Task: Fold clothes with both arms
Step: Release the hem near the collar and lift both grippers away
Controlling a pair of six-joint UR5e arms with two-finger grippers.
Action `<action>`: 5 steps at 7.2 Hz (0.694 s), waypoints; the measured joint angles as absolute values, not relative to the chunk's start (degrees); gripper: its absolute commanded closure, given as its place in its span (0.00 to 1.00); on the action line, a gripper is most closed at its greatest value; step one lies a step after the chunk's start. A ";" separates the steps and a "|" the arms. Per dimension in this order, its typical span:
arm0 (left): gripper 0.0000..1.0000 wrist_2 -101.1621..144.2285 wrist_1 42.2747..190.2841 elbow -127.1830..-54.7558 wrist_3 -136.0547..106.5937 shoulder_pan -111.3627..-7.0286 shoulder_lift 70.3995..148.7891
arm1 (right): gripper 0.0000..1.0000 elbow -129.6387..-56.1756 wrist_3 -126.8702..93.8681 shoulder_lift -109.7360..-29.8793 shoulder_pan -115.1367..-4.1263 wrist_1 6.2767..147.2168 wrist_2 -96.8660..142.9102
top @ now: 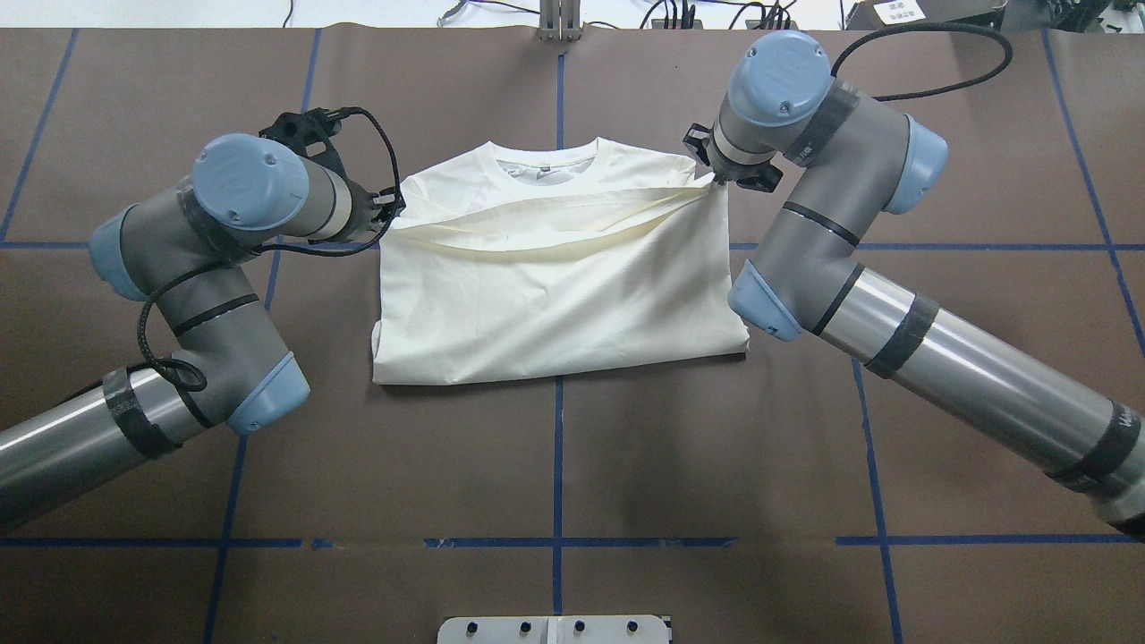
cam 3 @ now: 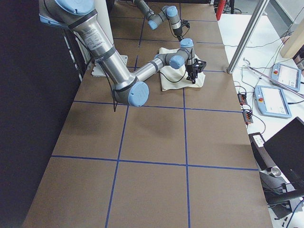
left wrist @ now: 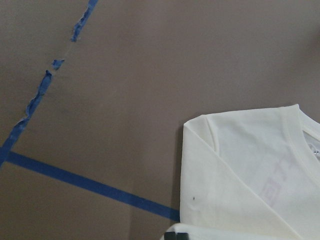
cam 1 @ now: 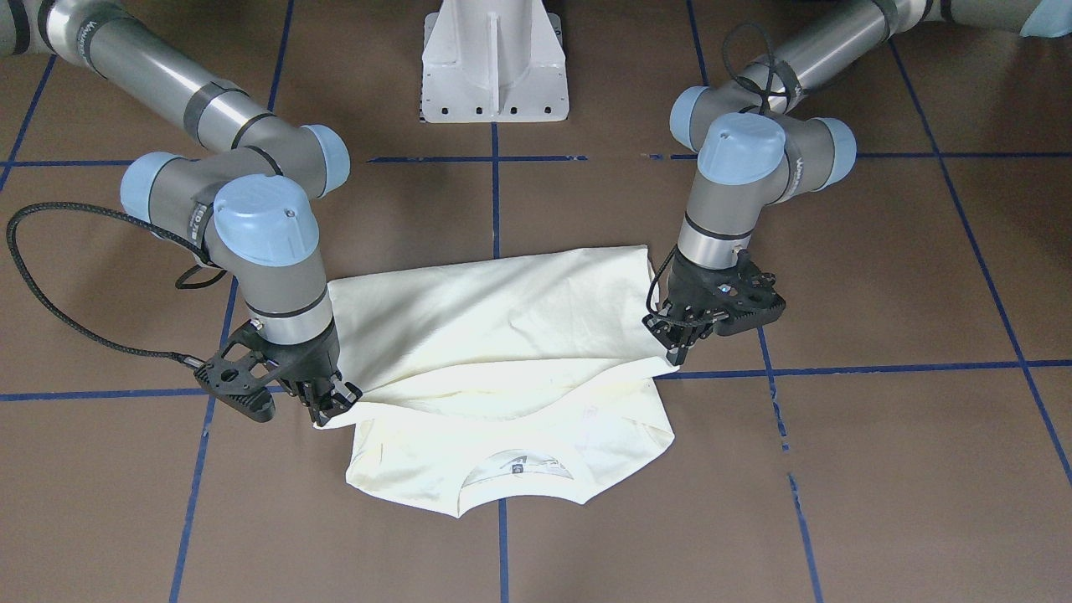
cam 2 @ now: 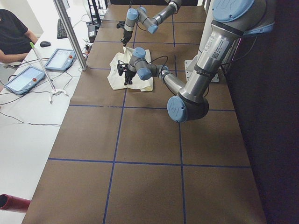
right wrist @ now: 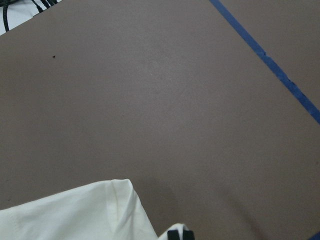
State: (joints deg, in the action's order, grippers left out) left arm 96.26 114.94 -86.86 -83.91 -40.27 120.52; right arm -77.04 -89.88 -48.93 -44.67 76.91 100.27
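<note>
Halfway through a fold. Holding the cream shirt point(cam 1: 502, 335) by the two corners of its bottom edge. One corner in the left gripper point(cam 1: 677, 352), out from the white base point(cam 1: 494, 67) and to its left. The other in the right gripper point(cam 1: 331, 406), out from the base and to its right. Squeezed tight on the cloth, both sets of jaws, going by the front and overhead views. Only a black tip and a bit of white cloth to see in each wrist view.

Lying flat on the table, straight out in front of the base, with the neck hole point(cam 1: 517, 471) on the side far from the base. Held up a little over the body of the shirt, that bottom edge, sagging in the middle and not yet as far as the neck hole.

Next, most likely: carry both corners a bit farther from the base, level with each other. Lower them near the shoulders, then let go. Keep the pull even, or get a crooked fold. Watch the sag too; could bunch up underneath.

Under it all, a brown table cover point(top: 716, 447), marked in squares with blue tape point(top: 556, 465). Looks smooth, so may let the shirt slide.

Across the table from the base, a white bench point(cam 2: 28, 121) with two tablets point(cam 2: 60, 59), some wires, a metal pole point(cam 2: 70, 32) and a person in a black top point(cam 2: 11, 37).
</note>
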 measured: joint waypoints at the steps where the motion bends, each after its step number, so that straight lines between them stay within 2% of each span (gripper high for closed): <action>1: 1.00 95.60 115.79 -85.87 -83.77 -40.66 120.74 | 1.00 -74.95 -89.89 -48.13 -44.70 75.37 100.17; 5: 1.00 95.19 116.09 -85.36 -81.92 -42.36 120.77 | 1.00 -72.08 -89.83 -46.95 -44.90 73.25 100.11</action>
State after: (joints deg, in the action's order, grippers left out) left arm 95.19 116.09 -85.36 -81.92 -42.36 120.77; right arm -72.08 -89.83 -46.95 -44.90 73.25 100.11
